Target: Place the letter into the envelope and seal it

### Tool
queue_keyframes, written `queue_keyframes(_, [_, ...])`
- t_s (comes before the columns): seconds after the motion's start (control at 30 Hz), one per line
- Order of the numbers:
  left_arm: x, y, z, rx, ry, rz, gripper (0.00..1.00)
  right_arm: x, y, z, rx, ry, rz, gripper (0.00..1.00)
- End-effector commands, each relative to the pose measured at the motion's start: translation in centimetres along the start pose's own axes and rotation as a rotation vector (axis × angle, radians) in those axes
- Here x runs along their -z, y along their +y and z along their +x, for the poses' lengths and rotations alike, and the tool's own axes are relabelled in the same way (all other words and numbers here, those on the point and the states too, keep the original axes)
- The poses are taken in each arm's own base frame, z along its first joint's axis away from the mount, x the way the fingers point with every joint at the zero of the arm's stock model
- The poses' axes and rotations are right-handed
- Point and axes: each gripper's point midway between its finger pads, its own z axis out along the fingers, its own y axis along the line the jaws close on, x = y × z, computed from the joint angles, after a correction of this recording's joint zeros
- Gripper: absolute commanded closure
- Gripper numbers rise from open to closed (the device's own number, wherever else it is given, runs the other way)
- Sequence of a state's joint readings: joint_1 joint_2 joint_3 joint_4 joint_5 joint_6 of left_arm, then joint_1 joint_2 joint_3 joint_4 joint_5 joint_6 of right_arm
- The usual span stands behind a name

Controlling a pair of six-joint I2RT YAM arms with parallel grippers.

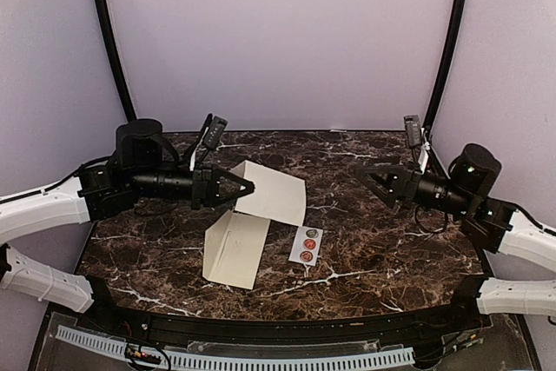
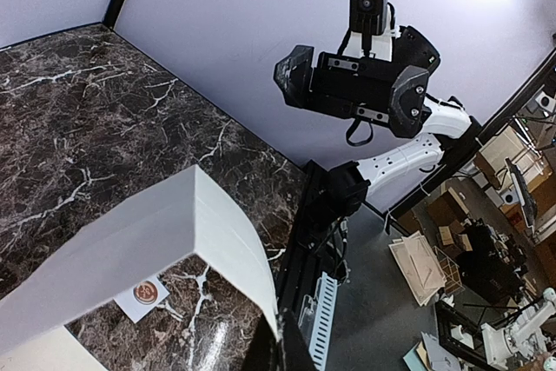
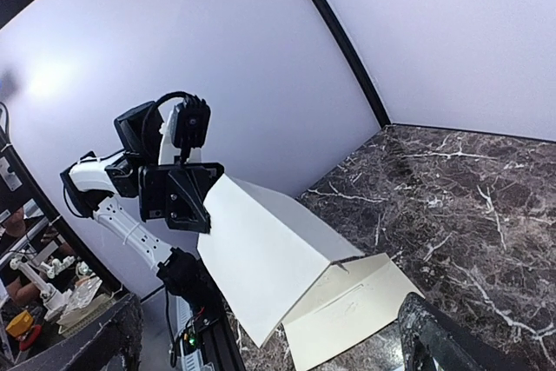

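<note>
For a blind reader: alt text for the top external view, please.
The left gripper holds up a letter above a cream envelope on a marble table; the right gripper is open, apart. A sticker strip lies nearby.

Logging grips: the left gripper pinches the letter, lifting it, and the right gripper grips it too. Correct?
Not quite. The left gripper does pinch the letter, but the right gripper hangs open, apart from it, as the top external view shows.

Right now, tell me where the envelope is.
In the top view the envelope lies left of centre on the marble table, just left of the sticker strip, below the letter held up by the shut left gripper.
</note>
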State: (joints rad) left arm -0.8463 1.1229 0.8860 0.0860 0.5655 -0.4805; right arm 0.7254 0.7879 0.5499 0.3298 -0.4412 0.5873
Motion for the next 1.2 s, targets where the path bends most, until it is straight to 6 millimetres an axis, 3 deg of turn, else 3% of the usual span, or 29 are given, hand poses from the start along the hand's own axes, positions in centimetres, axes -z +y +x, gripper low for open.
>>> queue_keyframes(0.0, [0.3, -1.2, -1.6, -0.056, -0.027, 0.035, 1.0, -1.2, -0.1, -0.5, 0.019, 0.03, 0.022, 0.01])
queue_keyframes(0.27, [0.1, -4.0, 0.1, -0.091, 0.105, 0.206, 1.0, -5.0, 2.7, 1.7, 0.129, 0.212, -0.099, 0.02])
queue_keyframes(0.57, [0.0, -3.9, 2.9, -0.072, 0.276, 0.242, 1.0, -7.3, 4.3, 3.9, 0.154, 0.426, -0.213, 0.11])
queue_keyframes(0.87, [-0.2, -4.4, 2.8, -0.1, 0.297, 0.273, 1.0, -8.7, 6.7, 7.4, 0.093, 0.575, -0.383, 0.25])
queue_keyframes(1.17, [-0.4, -3.2, 3.3, -0.117, 0.327, 0.215, 1.0, -8.6, 7.9, 7.2, 0.093, 0.575, -0.429, 0.5])
